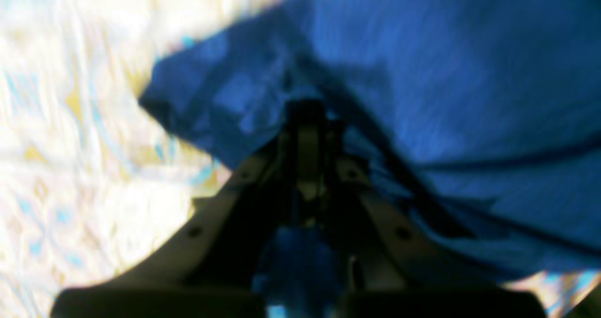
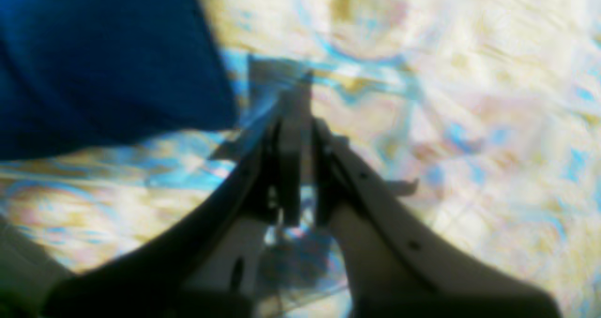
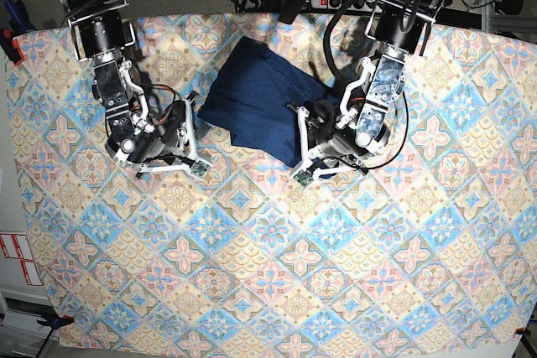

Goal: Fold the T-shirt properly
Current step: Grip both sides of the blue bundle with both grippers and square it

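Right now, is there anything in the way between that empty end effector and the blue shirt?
Nothing visible. Only bare tablecloth lies between the right end effector and the T-shirt edge beside it.

The T-shirt (image 3: 256,102) — dark navy, loosely rumpled — lies tilted on the upper-middle tablecloth (image 3: 252,274).

Both wrist views are heavily blurred and glary; the base view is sharp, evenly lit.
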